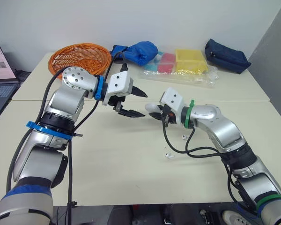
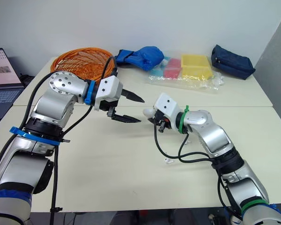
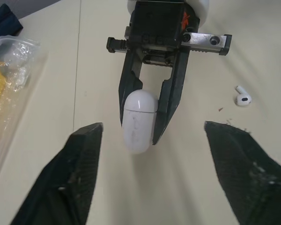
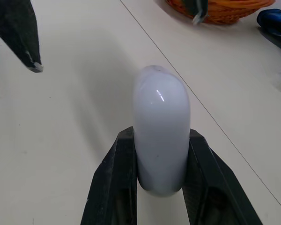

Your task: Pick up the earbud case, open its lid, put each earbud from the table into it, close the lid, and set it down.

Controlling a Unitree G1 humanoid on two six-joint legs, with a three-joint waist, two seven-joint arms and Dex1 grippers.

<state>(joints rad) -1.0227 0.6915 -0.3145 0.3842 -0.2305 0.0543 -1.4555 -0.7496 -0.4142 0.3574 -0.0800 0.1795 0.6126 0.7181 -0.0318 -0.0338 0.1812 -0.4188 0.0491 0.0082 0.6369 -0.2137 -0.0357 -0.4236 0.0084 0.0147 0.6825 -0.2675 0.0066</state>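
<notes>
Table (image 1: pixel 107 164): pale top, carrying all that follows. At the far edge, off the work area: orange basket (image 1: pixel 79 57), bag of coloured trays (image 1: pixel 187 65), navy pouch (image 1: pixel 227 55).

Left gripper (image 1: pixel 144 104): fingers spread wide, nothing between them. Hangs above the table, tips aimed at the case and just short of it, not touching. Judged ready to work the lid.

Right gripper (image 1: pixel 155 111): clamped on the lower half of the case, one finger on each flat side. Held out toward the left gripper, above the middle of the table.

Earbud case (image 3: pixel 139 119): white, rounded, gripped by the right gripper with its domed end sticking out beyond the fingertips. Appears lifted clear of the table. Lid closed; faint seam visible in the left wrist view, no gap.

First earbud (image 1: pixel 168 154): white, loose on the table, below the right forearm, on the near side.

Second earbud (image 1: pixel 183 137): white, loose on the table, near the first, close under the right wrist.

Progress, as a judgement: pick-up done, roughly the first fifth of the job. Outstanding: opening the lid, loading both earbuds one at a time, closing the lid, setting the case down.
</notes>
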